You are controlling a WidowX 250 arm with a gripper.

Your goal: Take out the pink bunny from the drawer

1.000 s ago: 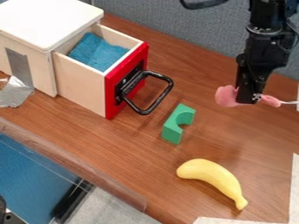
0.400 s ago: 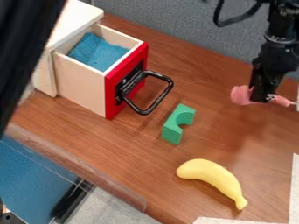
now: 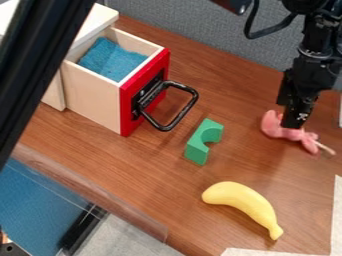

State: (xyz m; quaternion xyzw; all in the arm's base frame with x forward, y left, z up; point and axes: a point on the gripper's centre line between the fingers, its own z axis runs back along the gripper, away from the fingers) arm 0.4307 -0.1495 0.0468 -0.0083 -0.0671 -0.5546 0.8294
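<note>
At the right side, the black gripper (image 3: 294, 124) hangs down, shut on the middle of the pink bunny (image 3: 270, 125). The bunny sticks out on both sides of the fingertips, its right part slanting down to a thin pale piece. Whether it touches the table cannot be told. The drawer (image 3: 100, 102), at the upper left, stands pulled out from its wooden box, with a red front, a black handle and blue cloth inside.
A green arch block (image 3: 198, 145) lies on the table between the drawer handle and the gripper. A yellow banana (image 3: 244, 201) lies at lower centre. A black bar (image 3: 40, 65) crosses the upper left, hiding part of the box.
The gripper has moved right overall, then slightly back and lower, carrying the bunny, which now tilts down at its right end. The black bar has come into view at upper left.
</note>
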